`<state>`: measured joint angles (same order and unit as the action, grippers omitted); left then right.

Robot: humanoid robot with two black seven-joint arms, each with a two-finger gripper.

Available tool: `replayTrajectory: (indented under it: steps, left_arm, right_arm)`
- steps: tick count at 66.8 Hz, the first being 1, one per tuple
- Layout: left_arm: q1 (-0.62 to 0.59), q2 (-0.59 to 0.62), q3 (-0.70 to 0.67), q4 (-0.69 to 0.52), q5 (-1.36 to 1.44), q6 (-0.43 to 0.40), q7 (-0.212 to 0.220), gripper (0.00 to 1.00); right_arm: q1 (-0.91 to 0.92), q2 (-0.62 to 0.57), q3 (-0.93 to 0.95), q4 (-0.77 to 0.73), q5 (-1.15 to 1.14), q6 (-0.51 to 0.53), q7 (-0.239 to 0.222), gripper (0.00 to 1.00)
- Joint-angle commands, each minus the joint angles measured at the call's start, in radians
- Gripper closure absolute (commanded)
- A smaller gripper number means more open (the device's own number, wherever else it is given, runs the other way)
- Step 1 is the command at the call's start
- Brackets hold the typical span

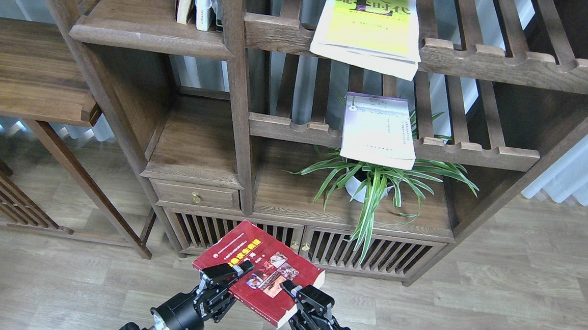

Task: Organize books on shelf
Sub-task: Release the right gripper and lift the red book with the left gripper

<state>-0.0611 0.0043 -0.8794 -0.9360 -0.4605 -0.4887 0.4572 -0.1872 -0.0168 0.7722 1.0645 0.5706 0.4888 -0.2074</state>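
The red book (259, 270) hangs low before the cabinet, pinched at its near edge by the left gripper (226, 278) and right gripper (299, 295). Best keep it level while lifting toward the shelf (148, 36).

A thick dark-red book (262, 273) with photos on its cover is held low in front of a tall brown bookcase, clamped between the left gripper (226, 278) and the right gripper (299, 295). Higher up, a yellow-green book (366, 29) lies on the upper slatted rack (509, 61), a pale lavender-white book (377, 132) on the rack below. A spider plant (374, 182) stands underneath.
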Motion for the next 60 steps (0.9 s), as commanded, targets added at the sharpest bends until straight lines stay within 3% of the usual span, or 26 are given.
replayTrajectory:
  steps: [1,13,20,25,30,45,54,60]
  left_arm:
    - [-0.002,0.0,-0.01,-0.001,0.002,0.0,-0.008,0.93]
    - [-0.002,0.003,-0.021,-0.009,0.006,0.0,-0.031,0.94]
    - [-0.002,0.002,-0.036,-0.01,0.006,0.0,-0.045,0.95]
    - [0.0,0.0,-0.052,-0.014,0.006,0.0,-0.046,0.95]
    - [0.001,0.0,-0.064,-0.017,0.006,0.0,-0.063,0.95]
    - [0.024,0.023,-0.087,-0.047,0.02,0.0,-0.042,0.95]
    - [0.061,0.138,-0.099,-0.125,0.117,0.0,0.006,0.95]
    - [0.096,0.229,-0.124,-0.188,0.169,0.0,0.012,0.95]
  right_arm:
    - [0.0,0.0,0.001,0.0,0.0,0.0,0.0,0.91]
    - [0.0,-0.002,0.002,0.0,-0.003,0.0,0.002,0.86]
    - [0.002,0.0,0.004,0.0,-0.006,0.0,0.002,0.72]
    - [0.012,-0.006,0.001,0.0,-0.014,0.0,0.002,0.44]
    - [0.046,-0.037,0.005,-0.005,-0.075,0.0,0.012,0.02]
    - [0.045,-0.071,0.015,-0.015,-0.08,0.0,0.016,0.01]
    - [0.046,-0.077,0.045,-0.047,-0.08,0.0,0.016,0.01]
    - [0.055,-0.075,0.065,-0.08,-0.08,0.0,0.016,0.01]
